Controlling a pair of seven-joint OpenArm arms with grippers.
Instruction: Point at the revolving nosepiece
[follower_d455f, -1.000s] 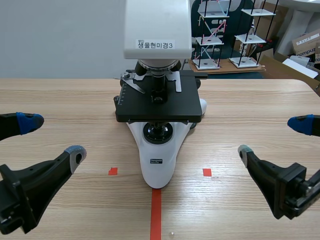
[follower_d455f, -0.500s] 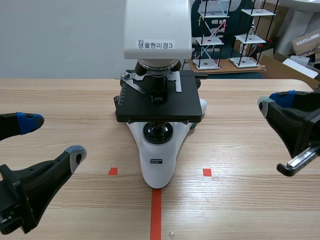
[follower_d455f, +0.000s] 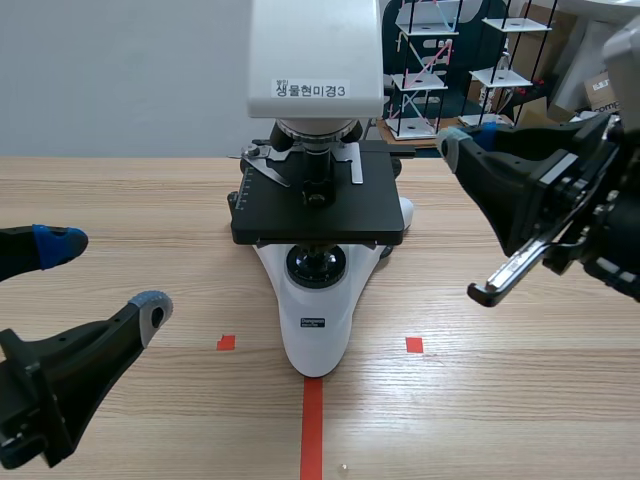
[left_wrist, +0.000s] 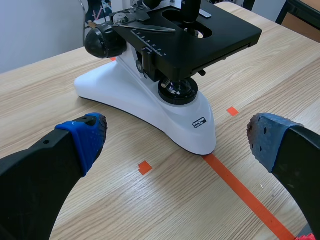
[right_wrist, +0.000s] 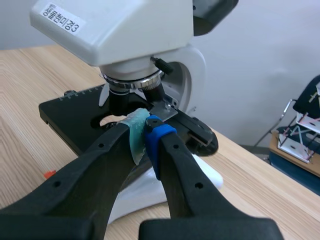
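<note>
The nosepiece (right_wrist: 131, 80) sits under the microscope's white head (right_wrist: 125, 30), above the stage (right_wrist: 75, 112). The right jaws, clenched empty, should ease toward it, stopping short of contact. The left jaws hang released.

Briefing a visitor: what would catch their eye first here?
The tall white microscope stands in the middle of the table. The right end effector, shut, hangs right of it, aimed toward the nosepiece; the left end effector rests open, low at the left.
</note>
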